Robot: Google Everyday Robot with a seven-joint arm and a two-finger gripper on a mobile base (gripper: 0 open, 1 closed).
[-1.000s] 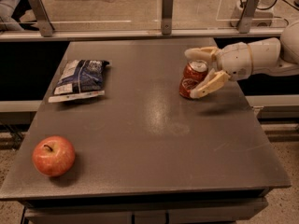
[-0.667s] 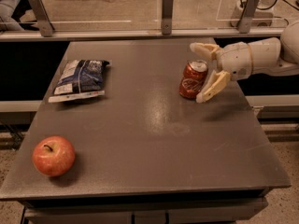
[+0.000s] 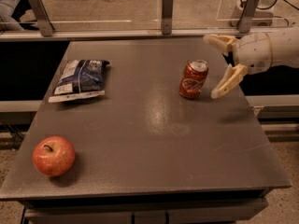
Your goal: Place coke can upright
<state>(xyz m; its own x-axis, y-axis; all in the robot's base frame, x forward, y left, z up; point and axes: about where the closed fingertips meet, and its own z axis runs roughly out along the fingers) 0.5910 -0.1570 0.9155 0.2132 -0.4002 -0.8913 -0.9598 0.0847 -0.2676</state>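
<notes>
**Coke can standing free, my jaws wide open beside it**

My gripper (image 3: pixel 211 67) hangs just above the table (image 3: pixel 154 143) near one side edge. Its two pale fingers are spread wide and hold nothing. The coke can (image 3: pixel 193 80) stands on its base just in front of my open jaws, near my fingertips but not touching them. Its silver top faces up and it seems to lean very slightly. By the look of it, the can is already upright.

I judge the can to be light and thin-walled. It is stiff enough for a gentle grip, but a hard squeeze would dent it. Its painted side looks smooth and probably slippery, and a nudge near the top could tip it. If I had to take it again, I would close on the middle of its round body, with one finger on each side, and keep clear of the rim.

Beyond the can, well away from my jaws, a blue and white snack bag (image 3: pixel 79 80) lies flat. Farther off, near the table's front corner, sits a red-yellow apple (image 3: pixel 53 156). A rail with upright posts (image 3: pixel 167 6) runs along the back edge. Nothing lies between my jaws and the can.
</notes>
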